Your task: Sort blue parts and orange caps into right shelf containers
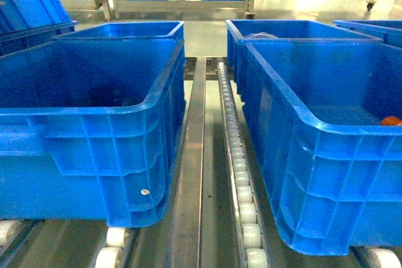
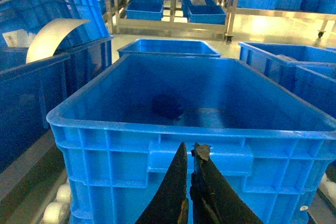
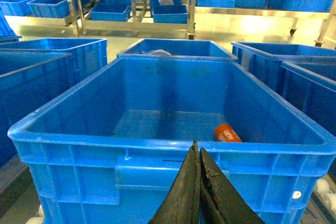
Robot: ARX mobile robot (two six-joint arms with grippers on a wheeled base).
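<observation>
Close to me, my left gripper (image 2: 190, 153) hangs just outside the near wall of the left crate (image 2: 157, 153), its jaws almost together and holding nothing. My right gripper (image 3: 198, 153) hangs the same way at the near wall of the right crate (image 3: 79, 150), jaws pressed together and empty. I think I am between picks, so next I must open a gripper and reach over a rim for something. Both crates sit on the roller track (image 1: 242, 174). Past the left rim, a dark blue part (image 2: 168, 106) lies mid-floor. Only my right wrist view shows the whole orange cap (image 3: 227, 132) by the right wall; the head view shows just a sliver.
</observation>
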